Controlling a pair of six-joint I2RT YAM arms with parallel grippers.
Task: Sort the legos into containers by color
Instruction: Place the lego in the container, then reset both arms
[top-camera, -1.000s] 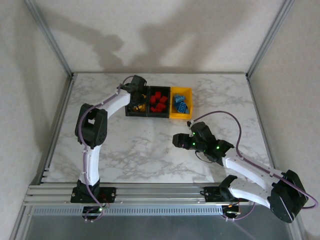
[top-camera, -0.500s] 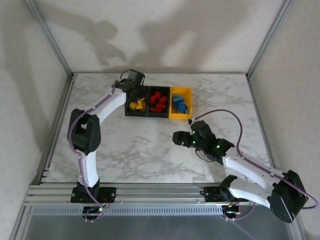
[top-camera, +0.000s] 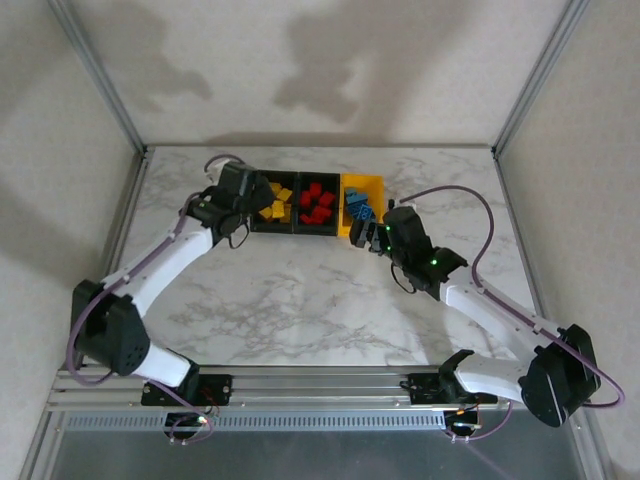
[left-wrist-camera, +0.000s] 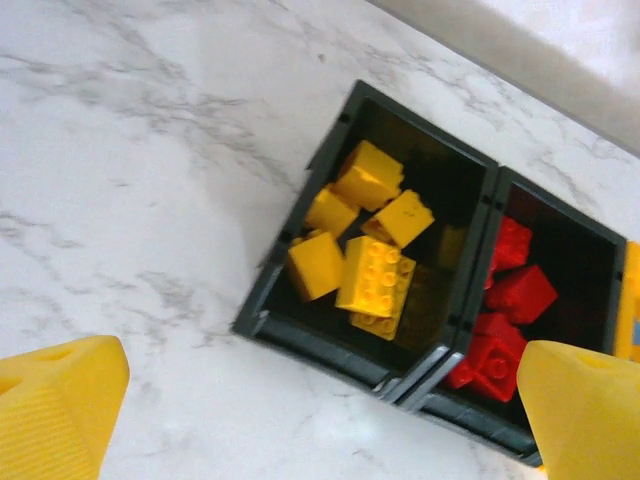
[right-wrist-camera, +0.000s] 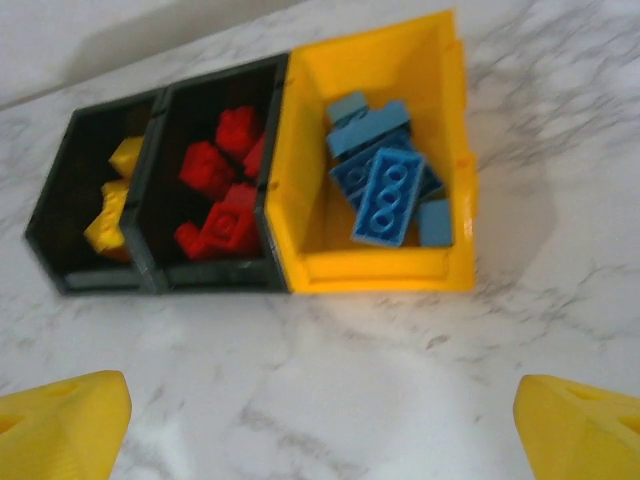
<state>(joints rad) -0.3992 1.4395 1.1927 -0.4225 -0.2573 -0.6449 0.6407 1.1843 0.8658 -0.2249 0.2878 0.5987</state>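
Observation:
Three joined bins stand in a row at the back of the marble table. The left black bin (left-wrist-camera: 310, 345) holds several yellow legos (left-wrist-camera: 375, 275). Red legos (left-wrist-camera: 510, 300) fill the middle black bin (right-wrist-camera: 215, 275). The yellow bin (right-wrist-camera: 380, 270) holds several blue legos (right-wrist-camera: 385, 190). My left gripper (top-camera: 240, 222) hangs open and empty over the table by the left black bin's near-left corner. My right gripper (top-camera: 372, 237) is open and empty just in front of the yellow bin. Its fingertips (right-wrist-camera: 60, 425) are spread wide over bare marble.
Bare marble (top-camera: 300, 290) stretches from the bins to the near edge. Aluminium frame posts (top-camera: 100, 80) rise at the back corners, and a rail (top-camera: 300, 385) runs along the front by the arm bases.
My left gripper drew back out of the left black bin toward the near left, and its elbow swung low and left. My right gripper rose from mid-table to the yellow bin's front.

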